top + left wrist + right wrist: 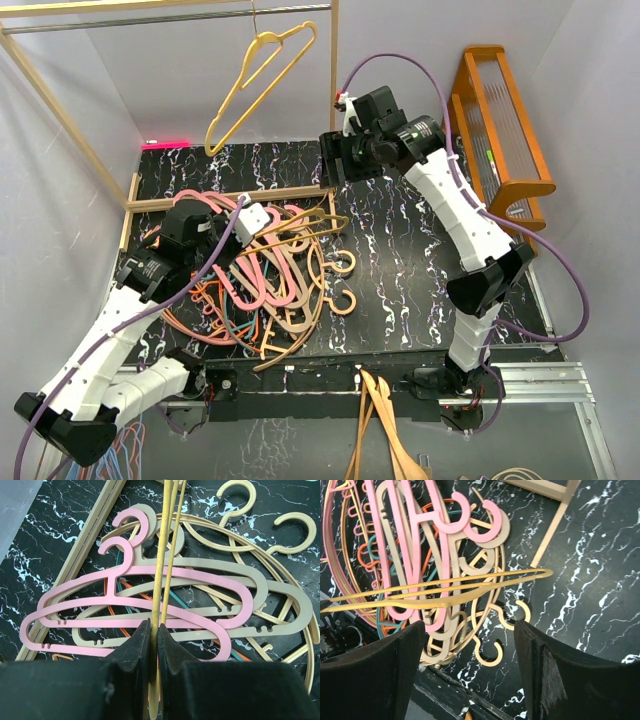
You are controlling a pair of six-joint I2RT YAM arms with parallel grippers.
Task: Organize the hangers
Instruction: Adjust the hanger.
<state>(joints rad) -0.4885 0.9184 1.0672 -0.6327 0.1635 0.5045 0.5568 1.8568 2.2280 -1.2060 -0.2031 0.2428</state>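
Observation:
A tangled pile of pink, tan, orange and teal hangers lies on the black marble table. My left gripper is over the pile, shut on the thin bars of a yellow hanger that it holds above the other hangers. The left wrist view shows the gripper and pink hangers beneath it. The held yellow hanger also shows in the right wrist view, lying across above the pile. Another yellow hanger hangs on the rail. My right gripper is open and empty, raised behind the pile.
A light wooden rack frame borders the pile at the back left. An orange wooden stand is at the right. Light wooden hangers lie off the near edge. Thin wire hangers are at the bottom left.

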